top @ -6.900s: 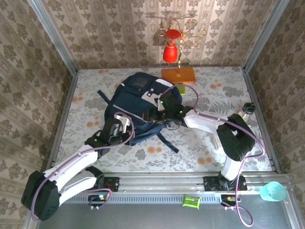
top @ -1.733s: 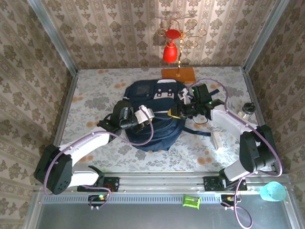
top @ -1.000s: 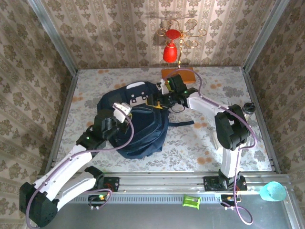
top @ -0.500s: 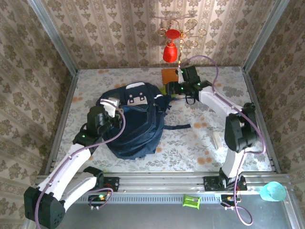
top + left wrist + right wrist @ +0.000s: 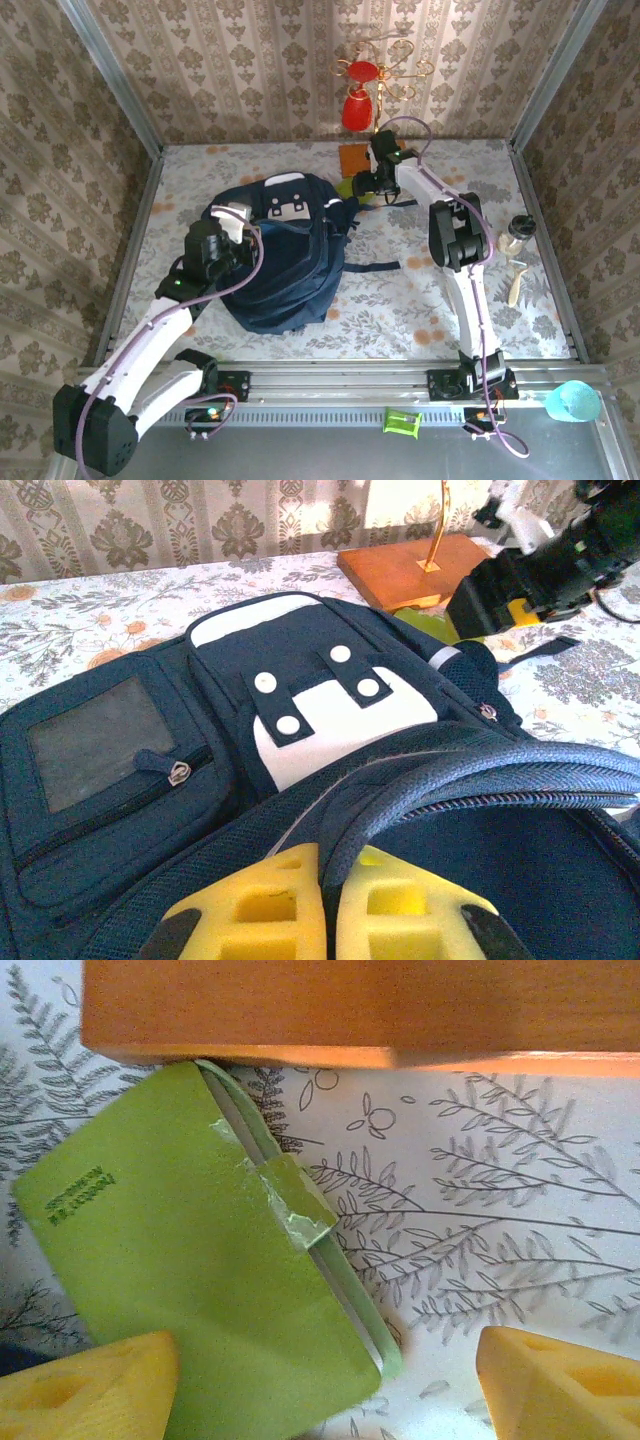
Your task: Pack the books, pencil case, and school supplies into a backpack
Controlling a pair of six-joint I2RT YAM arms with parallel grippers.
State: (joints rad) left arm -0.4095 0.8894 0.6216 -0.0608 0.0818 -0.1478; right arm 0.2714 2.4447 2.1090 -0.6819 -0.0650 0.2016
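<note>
Lining up right pincer (image 5: 320,1390) on the light green supply piece (image 5: 200,1260), fingers spread wide either side of it, nothing held. Piece flat on worktop (image 5: 500,1190) at upper centre of top view, one corner against or under the orange slab (image 5: 350,1010), just right of the backpack (image 5: 285,270). Left pincer (image 5: 328,912) pinched tight on backpack rim, probably holding the mouth open. Next move, as a guess: drop, close across the narrow side, lift clear of slab, carry to opening. Backpack interior hidden, so contents packed so far unknowable. Finger-to-piece contact unclear; finger bases cut off at frame bottom.
</note>
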